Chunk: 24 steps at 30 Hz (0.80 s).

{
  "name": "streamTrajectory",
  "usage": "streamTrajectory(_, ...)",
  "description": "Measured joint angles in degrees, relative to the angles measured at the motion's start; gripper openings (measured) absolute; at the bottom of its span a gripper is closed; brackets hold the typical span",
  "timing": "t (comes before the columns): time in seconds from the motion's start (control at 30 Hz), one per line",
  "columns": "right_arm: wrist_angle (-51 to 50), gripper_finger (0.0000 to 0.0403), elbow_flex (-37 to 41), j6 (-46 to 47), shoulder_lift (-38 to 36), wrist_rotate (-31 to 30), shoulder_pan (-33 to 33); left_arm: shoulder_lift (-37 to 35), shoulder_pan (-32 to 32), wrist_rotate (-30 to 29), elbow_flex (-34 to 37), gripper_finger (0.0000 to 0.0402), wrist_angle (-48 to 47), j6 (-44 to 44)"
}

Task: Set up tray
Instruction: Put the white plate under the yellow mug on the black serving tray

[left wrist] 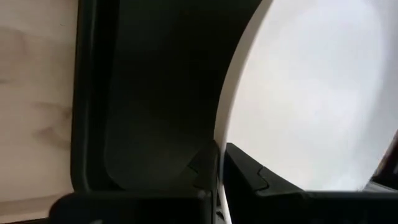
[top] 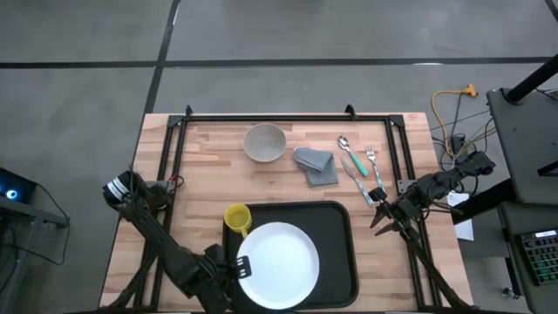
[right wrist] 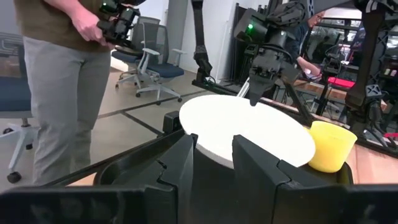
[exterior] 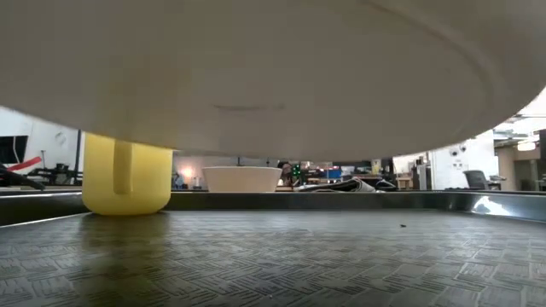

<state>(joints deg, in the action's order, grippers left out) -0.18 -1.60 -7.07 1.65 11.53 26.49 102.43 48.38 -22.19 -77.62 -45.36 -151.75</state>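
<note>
Over tray, left hand pinching plate.

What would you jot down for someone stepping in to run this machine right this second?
Left gripper: shut on the white plate's rim, holding it just above the black tray.
Right gripper: fingers part open, holding nothing, waiting beside the tray's right edge.
Yellow cup: at the tray's far left corner.
Still on the table beyond the tray: bowl, grey napkin, spoon, fork, and a green-handled utensil.
Done: plate and cup brought to the tray.
Left: set the plate down, let go, probably bring the rest over.
</note>
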Motion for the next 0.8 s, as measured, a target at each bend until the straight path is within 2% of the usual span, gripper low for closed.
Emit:
streamTrajectory(0.23,-0.01,0.0100,-0.01,0.00,0.00,0.02,0.01,2.48,0.00,3.39,0.02,0.0000,1.85,0.20)
streamTrajectory(0.8,0.01,0.0100,-0.01,0.00,0.00,0.00,-0.01,2.56,0.48,7.42,2.83,0.0000,0.15,-1.86)
